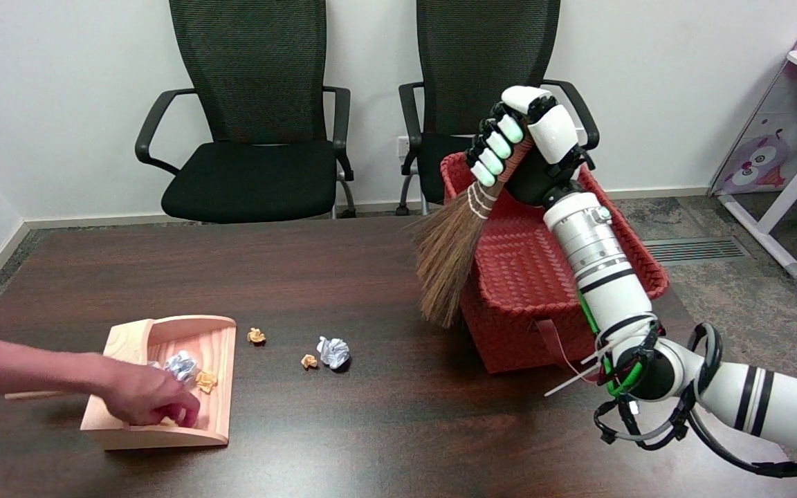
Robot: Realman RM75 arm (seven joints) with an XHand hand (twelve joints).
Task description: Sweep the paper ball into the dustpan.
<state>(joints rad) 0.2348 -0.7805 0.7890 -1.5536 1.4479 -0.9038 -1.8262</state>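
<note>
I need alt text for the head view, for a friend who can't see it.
A robot's right hand holds a small straw broom raised beside a red basket. On the dark table, a person's hand reaches into a wooden dustpan holding paper balls; three more lie nearby.

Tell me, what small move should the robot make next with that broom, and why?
Probably wait, then lower the broom toward the table. The right hand holds it in the air beside the red basket, far from the white paper ball, and a person's hand is inside the dustpan.
</note>
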